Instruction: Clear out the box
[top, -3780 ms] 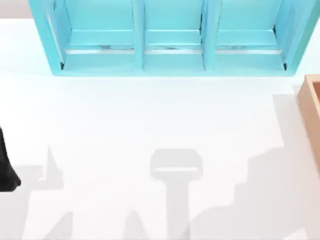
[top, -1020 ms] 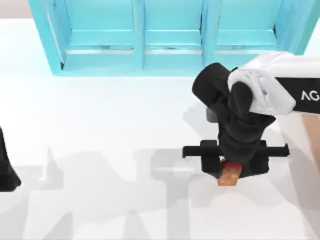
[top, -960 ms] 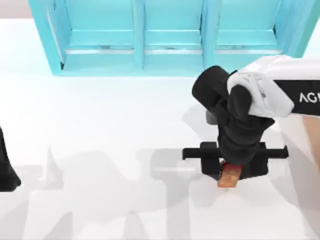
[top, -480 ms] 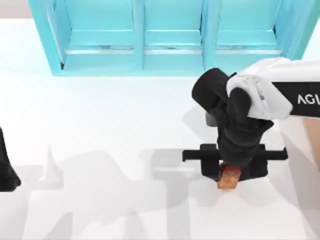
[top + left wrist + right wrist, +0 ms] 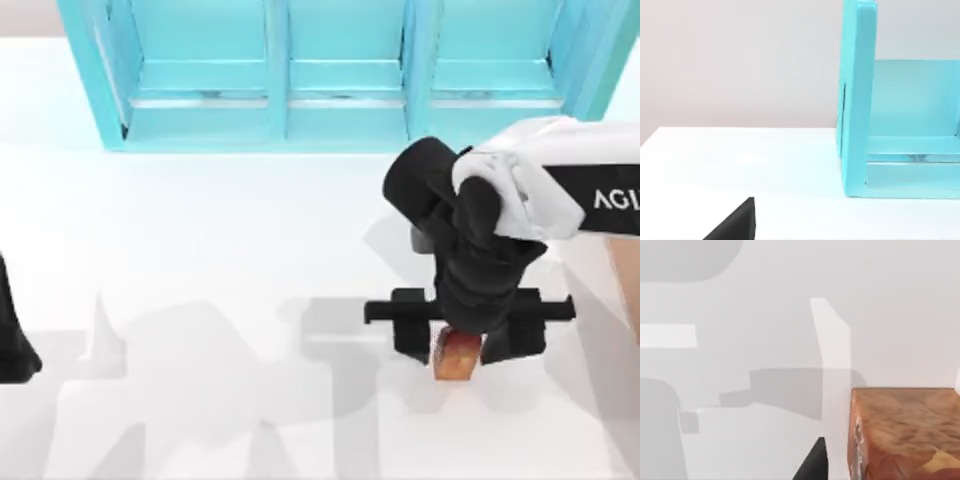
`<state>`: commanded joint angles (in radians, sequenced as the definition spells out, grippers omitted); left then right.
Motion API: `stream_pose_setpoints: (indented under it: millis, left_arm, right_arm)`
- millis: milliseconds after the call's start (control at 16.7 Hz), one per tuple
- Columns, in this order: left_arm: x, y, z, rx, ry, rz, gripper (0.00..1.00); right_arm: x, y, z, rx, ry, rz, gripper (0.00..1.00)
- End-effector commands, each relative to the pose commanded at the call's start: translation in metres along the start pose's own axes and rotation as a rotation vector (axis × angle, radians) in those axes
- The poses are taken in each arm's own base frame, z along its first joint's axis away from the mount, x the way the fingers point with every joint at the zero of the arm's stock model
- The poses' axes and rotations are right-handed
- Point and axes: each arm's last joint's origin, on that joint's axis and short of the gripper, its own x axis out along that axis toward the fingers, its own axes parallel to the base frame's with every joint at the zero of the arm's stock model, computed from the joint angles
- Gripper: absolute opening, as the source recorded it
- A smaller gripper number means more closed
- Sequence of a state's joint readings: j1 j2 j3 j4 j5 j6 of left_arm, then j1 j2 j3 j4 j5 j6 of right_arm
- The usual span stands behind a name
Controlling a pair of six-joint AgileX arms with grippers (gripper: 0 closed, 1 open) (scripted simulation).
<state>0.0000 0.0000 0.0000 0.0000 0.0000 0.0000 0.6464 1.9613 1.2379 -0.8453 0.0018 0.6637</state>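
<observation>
Right tool (image 5: pixel 458 345) fingers now spread wider than half a second ago, one reddish-brown block (image 5: pixel 456 356) between them on tabletop (image 5: pixel 220 250); left tool's state: cannot tell.

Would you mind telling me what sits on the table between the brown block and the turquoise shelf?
In the top view, nothing rests there: bare white table runs from the block to the shelf, with only the right arm overhead.

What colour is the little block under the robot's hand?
Mottled orange-brown block, clearest in the right wrist view.
</observation>
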Motion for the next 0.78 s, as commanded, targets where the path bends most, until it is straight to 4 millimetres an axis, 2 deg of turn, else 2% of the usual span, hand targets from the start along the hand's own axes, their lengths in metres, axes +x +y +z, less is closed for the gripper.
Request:
stream_pose_setpoints:
  millis: [120,180,780]
  left_arm:
    - [0.0000,0.0000,0.0000,0.000,0.000,0.000,1.00]
    - [0.0000,0.0000,0.0000,0.000,0.000,0.000,1.00]
    - [0.0000,0.0000,0.0000,0.000,0.000,0.000,1.00]
  right_arm:
    - [0.0000,0.0000,0.0000,0.000,0.000,0.000,0.98]
    - [0.0000,0.0000,0.0000,0.000,0.000,0.000,1.00]
    - [-0.0043,-0.0001,0.0008,0.001,-0.001,0.000,1.00]
